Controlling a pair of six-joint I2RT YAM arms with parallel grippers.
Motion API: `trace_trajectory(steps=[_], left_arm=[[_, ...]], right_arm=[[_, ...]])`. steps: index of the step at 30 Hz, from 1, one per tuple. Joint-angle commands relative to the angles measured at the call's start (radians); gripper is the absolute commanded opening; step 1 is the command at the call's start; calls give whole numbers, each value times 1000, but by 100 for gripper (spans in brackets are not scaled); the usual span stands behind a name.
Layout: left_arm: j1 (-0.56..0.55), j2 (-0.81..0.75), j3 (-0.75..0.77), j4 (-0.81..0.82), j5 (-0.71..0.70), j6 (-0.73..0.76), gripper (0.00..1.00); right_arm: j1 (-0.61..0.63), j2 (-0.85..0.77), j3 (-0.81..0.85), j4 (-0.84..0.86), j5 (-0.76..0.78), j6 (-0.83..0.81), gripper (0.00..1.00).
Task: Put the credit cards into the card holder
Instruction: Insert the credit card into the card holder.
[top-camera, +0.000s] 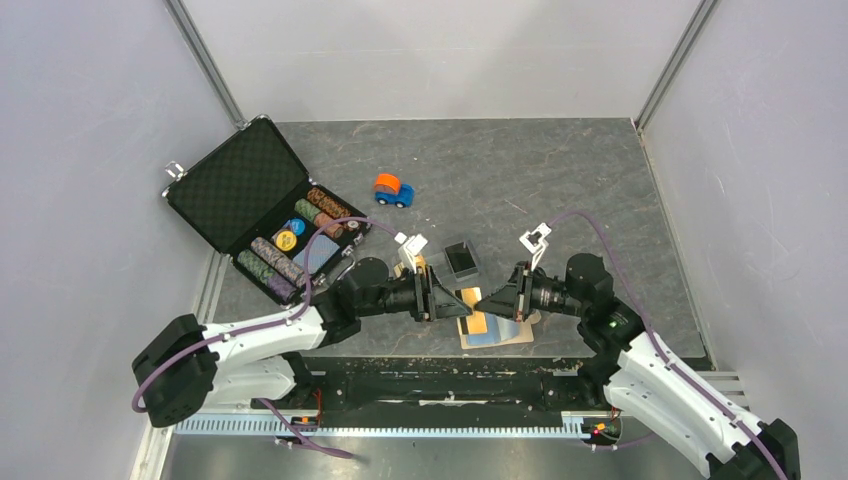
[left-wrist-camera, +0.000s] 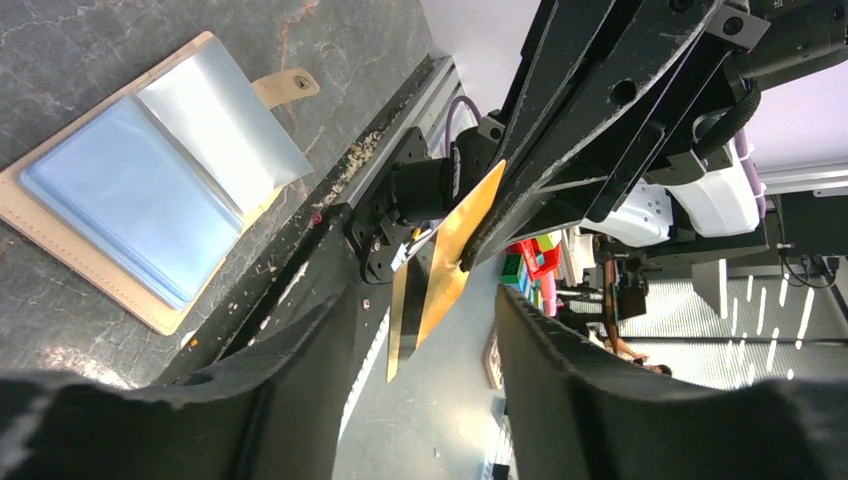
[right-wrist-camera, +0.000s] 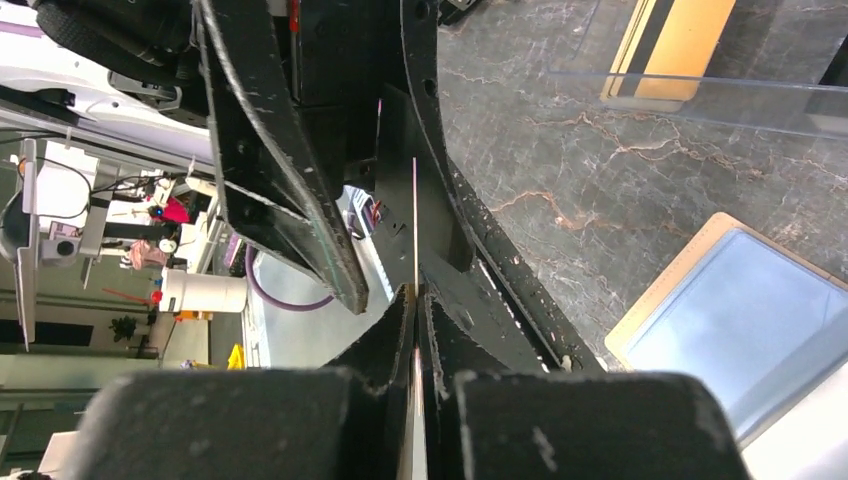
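My right claw (top-camera: 487, 299) is clamped on the gold card (left-wrist-camera: 455, 250). From my right wrist the card shows only as a thin line, edge-on, pinched between the two fingers. It hangs in the air above the near edge of the table (top-camera: 560, 180), touching nothing below.

My left claw (top-camera: 446, 300) faces the right one tip to tip. Its jaws stand apart, one on each side of the card's free end, and from my left wrist I see a gap between each finger and the card. So the left claw grips nothing.

The holder (left-wrist-camera: 60, 226) lies open and flat at the near edge, about midway along it and just below where my claws meet. Its clear sleeves face up, and its snap tab (left-wrist-camera: 285, 85) sticks out over the table to the right. I cannot tell whether any sleeve already has a card in it.

The clear box (right-wrist-camera: 700, 90) sits just beyond the holder, farther from the near edge. More cards (right-wrist-camera: 670, 40), gold with a black stripe, show through its wall.

The chip case (top-camera: 240, 190) stands open by the left edge, toward the far left corner. A toy car (top-camera: 393, 190) sits out in the middle, nearer the far edge.
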Motion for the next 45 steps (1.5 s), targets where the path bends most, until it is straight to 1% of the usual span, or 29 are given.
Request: trace_trajectory(steps=[1,4,6,11,16,22,28,31,37,45], left_arm=[[-6,3,-2,48,-33,-21,65],[-6,13,18,-48,-74,4,67],[-7,24,40,-157,-115,31,66],[-15,73,110,-422,-235,78,58],[-45,182,187,-544,-278,121,51],[-96,333,302,-604,-323,151,41],[-120,437,381,-662,-371,168,33],[-121,476,401,-688,-379,174,30],[-128,533,410,-688,-372,183,23],[-143,595,443,-725,-379,201,19]], right_arm=[[5,-2,13,-53,36,-58,0],[1,19,21,-149,109,-120,0],[-6,32,19,-200,147,-159,0],[-42,88,11,-288,217,-261,0],[-97,156,-3,-336,263,-351,0],[-173,222,-1,-342,257,-417,0],[-216,265,6,-348,247,-458,0],[-232,279,5,-360,241,-471,0],[-256,298,-7,-360,206,-472,0],[-335,353,-18,-352,95,-477,0]])
